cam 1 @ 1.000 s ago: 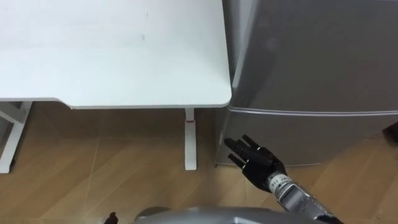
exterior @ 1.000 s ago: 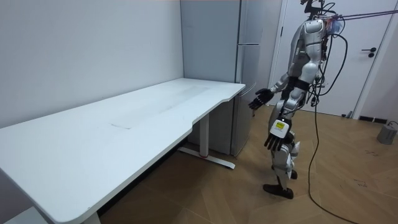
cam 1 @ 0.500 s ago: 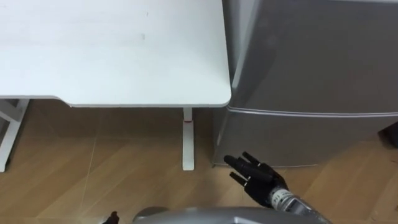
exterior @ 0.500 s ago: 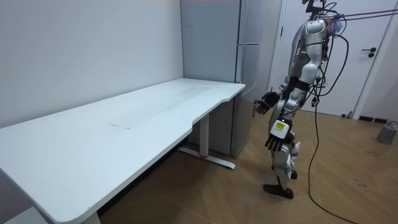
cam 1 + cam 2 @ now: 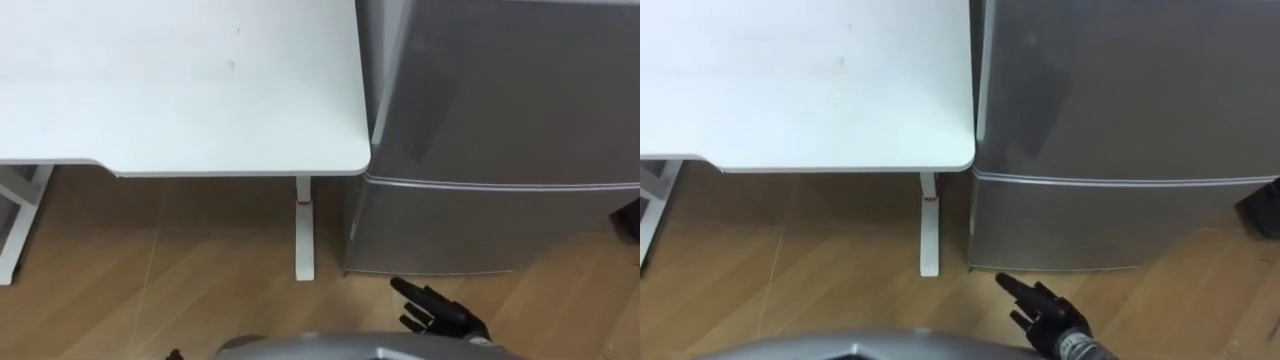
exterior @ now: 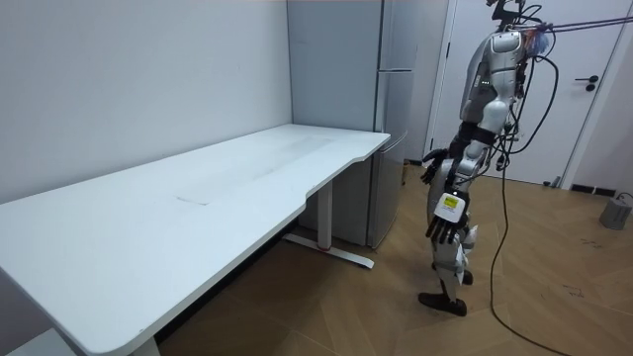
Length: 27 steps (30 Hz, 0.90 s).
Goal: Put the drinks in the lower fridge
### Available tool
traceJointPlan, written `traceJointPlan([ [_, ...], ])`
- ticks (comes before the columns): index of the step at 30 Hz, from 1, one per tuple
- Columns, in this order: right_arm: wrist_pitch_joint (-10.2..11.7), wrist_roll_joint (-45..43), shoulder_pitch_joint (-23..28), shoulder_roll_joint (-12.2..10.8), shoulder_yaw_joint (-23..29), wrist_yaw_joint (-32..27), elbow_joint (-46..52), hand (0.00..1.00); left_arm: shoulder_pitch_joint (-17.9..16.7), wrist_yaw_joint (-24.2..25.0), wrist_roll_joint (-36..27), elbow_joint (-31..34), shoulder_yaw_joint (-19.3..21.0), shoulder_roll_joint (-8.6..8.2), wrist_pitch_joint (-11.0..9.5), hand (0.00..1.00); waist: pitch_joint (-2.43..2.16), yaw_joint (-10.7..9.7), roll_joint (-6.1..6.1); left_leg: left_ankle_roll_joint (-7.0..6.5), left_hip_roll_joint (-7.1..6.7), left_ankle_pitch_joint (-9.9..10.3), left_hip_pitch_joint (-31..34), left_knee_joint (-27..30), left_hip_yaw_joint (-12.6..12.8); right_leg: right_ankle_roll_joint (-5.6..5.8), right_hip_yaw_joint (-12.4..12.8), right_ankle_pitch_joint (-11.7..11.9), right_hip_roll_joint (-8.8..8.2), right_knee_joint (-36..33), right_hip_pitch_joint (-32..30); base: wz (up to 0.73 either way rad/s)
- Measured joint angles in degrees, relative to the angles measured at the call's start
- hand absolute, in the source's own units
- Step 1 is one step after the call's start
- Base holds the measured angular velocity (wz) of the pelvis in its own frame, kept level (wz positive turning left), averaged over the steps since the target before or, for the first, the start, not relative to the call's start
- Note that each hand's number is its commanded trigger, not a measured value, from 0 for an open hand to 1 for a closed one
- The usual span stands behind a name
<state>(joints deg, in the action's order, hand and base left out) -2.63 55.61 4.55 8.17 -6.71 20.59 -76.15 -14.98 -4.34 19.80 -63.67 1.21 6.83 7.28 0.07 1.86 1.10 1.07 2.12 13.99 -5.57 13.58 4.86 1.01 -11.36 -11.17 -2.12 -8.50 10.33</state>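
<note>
Drawn back since a second ago, the robot's right hand now sits lower and closer to its body instead of reaching out toward the fridge. Its fingers are straight and spread, holding nothing, and are apart from the metal. The robot stands upright where it stood before, on the light wooden floor, facing the fridge at the table's end. Its left hand hangs beside the thigh as it did earlier, fingers loose and carrying nothing.

One tall silver-grey fridge stands just beside one long white table. The fridge has two doors, both closed and divided by a pale seam. The lower fridge door is directly ahead of the right hand. Two white table legs show under the tabletop. One white room door stands behind the robot.
</note>
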Motion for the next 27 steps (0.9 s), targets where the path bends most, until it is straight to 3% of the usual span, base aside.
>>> traceJointPlan([
  [5,-0.3,-15.0,2.3,0.9,2.7,-3.0,-2.7,0.00,-0.8,0.5,-0.1,-0.5,2.8,-0.01,0.8,0.00,-0.15,-0.8,0.40,0.01,-0.14,0.0,-0.2,0.0,-0.2,0.00,0.2,-0.1,0.05,0.9,0.5,0.03],
  [11,-0.7,-25.8,0.4,1.1,4.2,-5.5,-3.0,0.00,-0.1,1.3,0.0,-0.6,4.4,0.42,1.6,0.00,-0.05,-1.3,1.62,0.03,-0.17,0.0,-1.1,-0.3,-0.2,0.00,0.6,-0.1,0.02,0.9,1.0,-0.04],
  [20,-1.2,-29.4,0.0,1.1,6.3,-8.0,-3.0,0.00,0.2,3.2,2.7,-0.6,4.4,0.42,3.9,0.00,-0.05,-1.4,1.72,0.01,-0.46,0.0,-1.1,-1.0,-0.2,0.14,1.1,-0.2,-0.10,1.3,0.8,-0.01],
  [27,-1.2,-31.6,-0.1,1.1,8.1,-9.7,-3.0,0.00,1.1,4.8,5.8,-0.6,5.1,0.42,4.4,0.00,-0.04,-1.5,1.49,0.01,-0.53,0.0,-1.2,-1.6,-0.3,0.17,1.1,-0.2,-0.10,1.7,0.7,0.00],
])
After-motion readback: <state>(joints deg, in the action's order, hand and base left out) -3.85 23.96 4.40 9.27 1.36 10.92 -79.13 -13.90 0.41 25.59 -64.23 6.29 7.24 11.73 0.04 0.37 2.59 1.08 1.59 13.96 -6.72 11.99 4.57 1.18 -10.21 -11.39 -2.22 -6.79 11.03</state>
